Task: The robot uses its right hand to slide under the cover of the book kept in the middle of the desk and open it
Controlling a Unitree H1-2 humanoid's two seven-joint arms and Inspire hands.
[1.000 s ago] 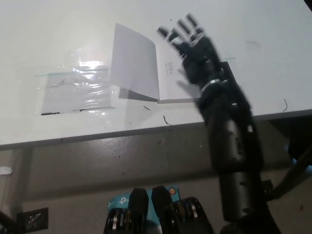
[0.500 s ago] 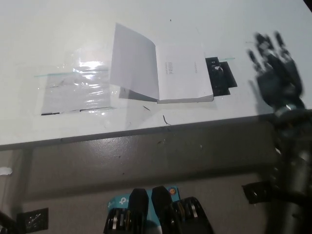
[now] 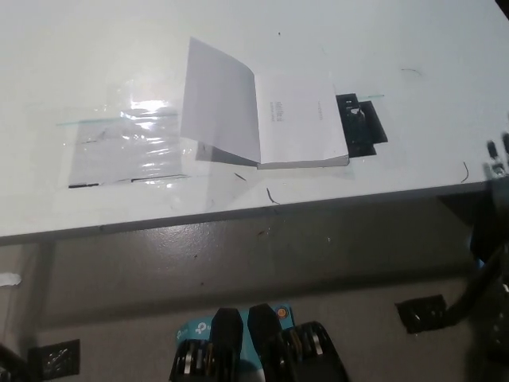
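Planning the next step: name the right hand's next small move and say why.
Probably just rest the right hand off the desk edge: the book lies open, its cover raised leftward, and nothing is touching it.

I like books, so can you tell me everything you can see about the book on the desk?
The book is thin and white and looks like paper. It lies flat on the white desk, near its front edge. Its cover is lifted and stands tilted up on the left side, showing a white first page with a little small print, too tiny to read. A shiny clear plastic sheet lies to its left, and a black patch lies at its right edge. No hand touches it.
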